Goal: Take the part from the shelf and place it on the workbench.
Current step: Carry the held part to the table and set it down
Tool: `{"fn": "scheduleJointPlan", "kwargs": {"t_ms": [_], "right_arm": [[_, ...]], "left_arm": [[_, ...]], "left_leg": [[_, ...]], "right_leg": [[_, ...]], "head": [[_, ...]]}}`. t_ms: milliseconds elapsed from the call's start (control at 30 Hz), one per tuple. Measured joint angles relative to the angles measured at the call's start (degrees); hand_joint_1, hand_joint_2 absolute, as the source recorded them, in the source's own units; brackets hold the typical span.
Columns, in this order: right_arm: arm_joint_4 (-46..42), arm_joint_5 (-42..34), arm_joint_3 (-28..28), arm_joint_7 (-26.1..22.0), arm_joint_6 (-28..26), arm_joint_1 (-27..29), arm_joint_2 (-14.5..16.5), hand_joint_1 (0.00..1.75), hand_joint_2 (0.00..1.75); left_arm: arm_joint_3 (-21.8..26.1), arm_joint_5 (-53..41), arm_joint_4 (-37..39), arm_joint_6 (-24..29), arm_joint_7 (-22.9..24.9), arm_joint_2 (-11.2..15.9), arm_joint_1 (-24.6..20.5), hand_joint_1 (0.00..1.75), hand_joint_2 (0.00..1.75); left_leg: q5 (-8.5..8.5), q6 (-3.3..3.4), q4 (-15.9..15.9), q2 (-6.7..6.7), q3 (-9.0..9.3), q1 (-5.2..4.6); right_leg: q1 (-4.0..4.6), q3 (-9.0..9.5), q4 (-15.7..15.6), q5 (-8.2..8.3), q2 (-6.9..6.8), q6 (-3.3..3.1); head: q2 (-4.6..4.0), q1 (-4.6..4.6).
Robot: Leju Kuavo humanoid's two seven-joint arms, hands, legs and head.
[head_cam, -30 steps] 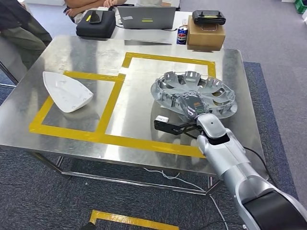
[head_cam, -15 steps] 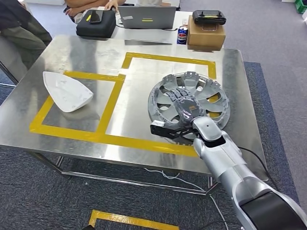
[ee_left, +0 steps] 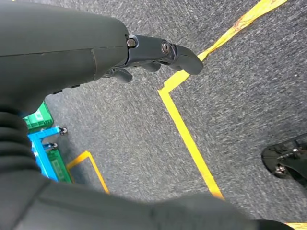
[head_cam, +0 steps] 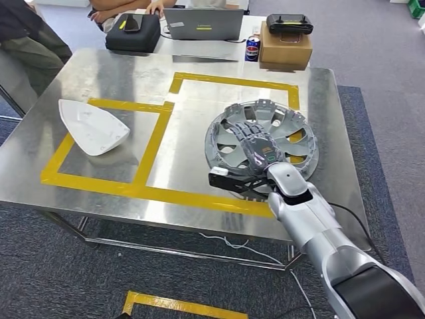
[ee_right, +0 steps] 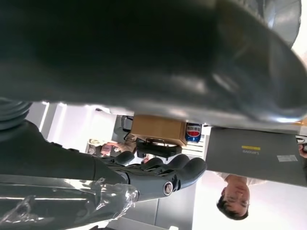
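The part is a grey spoked wheel cover (head_cam: 295,143), lying flat on the steel workbench (head_cam: 200,133) across the right edge of the right yellow-taped field. My right hand (head_cam: 253,147) reaches over its near half, fingers stretched across the spokes. In the right wrist view the dark fingers (ee_right: 163,177) are extended, and a gap shows the background between them and the cover (ee_right: 282,14); nothing sits in the hand. My left hand (ee_left: 159,52) hangs over the carpet floor with its fingers out and holds nothing.
A white curved shell (head_cam: 93,126) lies in the left taped field. Behind the workbench stand a cardboard box (head_cam: 285,46), a drinks can (head_cam: 252,48), a laptop (head_cam: 203,23) and a black bag (head_cam: 133,33). A person sits at the far left (head_cam: 30,33).
A second ago the cover was tilted up in my right hand; it has come down flat on the workbench. Over the last half second almost nothing moved.
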Motion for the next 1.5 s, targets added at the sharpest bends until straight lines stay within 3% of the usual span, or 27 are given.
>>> {"fn": "scheduleJointPlan", "kwargs": {"t_ms": [267,467,533,600,733,833,933,1000,1100,1200,1267,1367,1500], "right_arm": [[-8.86,-0.36,-0.09,1.56,0.56,0.87,-8.30,0.00,0.00],[-21.20,-3.01,-3.21,3.08,3.73,3.86,-19.67,0.00,0.00],[-27.82,-4.34,-7.20,2.37,4.87,7.02,-25.84,0.00,0.00],[-32.69,-4.63,-11.71,1.81,5.79,9.07,-30.00,0.00,0.00],[-37.65,-3.34,-14.97,2.78,5.80,11.52,-33.26,0.00,0.00],[-41.29,-2.96,-18.33,5.76,3.11,16.34,-37.37,0.00,0.00],[-46.54,-4.47,-28.85,5.53,0.16,26.66,-43.02,0.00,0.00],[-49.88,-5.44,-39.59,2.33,-1.76,35.09,-44.27,0.00,0.00],[-53.99,-8.37,-59.28,-8.84,-3.66,44.14,-40.63,0.00,0.00],[-54.90,-13.15,-77.20,-20.63,-3.22,46.60,-32.68,0.00,0.00],[-54.08,-16.23,-88.25,-25.03,-3.67,46.21,-26.90,0.00,0.00],[-51.15,-22.35,-101.00,-25.25,-7.87,45.25,-18.79,0.00,0.00],[-44.90,-29.12,-110.25,-20.76,-14.02,44.86,-10.16,0.00,0.00]], "left_arm": [[1.67,1.24,0.00,0.91,-2.30,-0.31,0.55,0.00,0.00],[3.24,2.30,0.00,1.74,-2.87,-0.63,0.85,0.00,0.00],[3.98,2.50,0.00,2.07,-2.87,-0.87,1.28,0.00,0.00],[4.59,2.64,0.00,2.22,-2.87,-1.05,1.92,0.00,0.00],[5.21,2.77,0.00,2.26,-2.87,-1.21,1.26,0.00,0.00],[5.66,2.95,0.00,2.84,-2.87,-1.39,0.98,0.00,0.00],[6.01,2.66,0.01,4.01,-3.01,-1.79,1.88,0.00,0.00],[6.31,2.46,0.01,4.55,-3.81,-2.12,2.35,0.00,0.00],[7.01,2.17,0.00,4.59,-6.96,-2.65,2.54,0.00,0.00],[7.42,1.97,0.00,4.33,-10.16,-3.15,2.61,0.00,0.00],[7.58,1.82,0.00,4.68,-11.09,-3.59,2.59,0.00,0.00],[7.77,1.63,0.00,5.21,-11.56,-4.06,2.55,0.00,0.00],[8.15,1.10,0.00,5.17,-10.36,-4.29,2.29,0.00,0.00]], "left_leg": [[-0.02,0.04,0.00,-0.01,-0.01,-0.05],[-0.08,0.19,0.01,-0.17,-0.01,-0.13],[-0.09,0.35,0.00,-0.57,-0.09,-0.09],[-0.16,0.40,0.00,-0.57,-0.15,-0.04],[-0.47,0.54,0.00,0.25,0.13,-0.11],[-0.39,0.70,0.00,-0.15,0.22,-0.13],[-0.40,0.81,0.00,-0.95,0.26,0.00],[-0.51,0.84,-0.01,-1.09,0.27,0.06],[-0.75,0.81,-0.02,-1.09,0.30,0.09],[-0.92,0.73,-0.03,-0.95,0.46,0.10],[-0.98,0.69,-0.04,-0.89,0.48,0.13],[-1.06,0.60,-0.05,-0.72,0.53,0.25],[-1.14,0.49,-0.05,-0.56,0.61,0.33]], "right_leg": [[0.00,0.04,-0.10,0.01,-0.03,0.01],[-0.02,0.11,-0.28,-0.02,-0.18,0.08],[-0.03,0.25,-0.35,-0.12,-0.61,0.22],[-0.06,0.25,-0.36,-0.13,-0.61,0.25],[-0.07,0.26,-0.46,-0.09,0.24,0.30],[0.00,0.45,-0.51,-0.22,-0.19,0.50],[0.13,0.79,-0.55,-0.47,-1.01,0.62],[0.17,0.89,-0.57,-0.60,-1.17,0.66],[0.15,0.93,-0.57,-0.80,-1.14,0.66],[0.20,0.96,-0.59,-0.93,-0.97,0.61],[0.22,0.99,-0.59,-0.98,-0.91,0.60],[0.31,1.05,-0.59,-1.02,-0.70,0.55],[0.38,1.08,-0.56,-1.04,-0.48,0.49]], "head": [[0.00,0.02],[0.00,-0.12],[0.00,-0.03],[0.01,0.14],[0.00,0.12],[0.00,0.08],[0.00,0.15],[0.00,0.15],[0.00,0.14],[0.00,0.13],[0.00,0.13],[0.00,0.14],[0.00,0.14]]}}
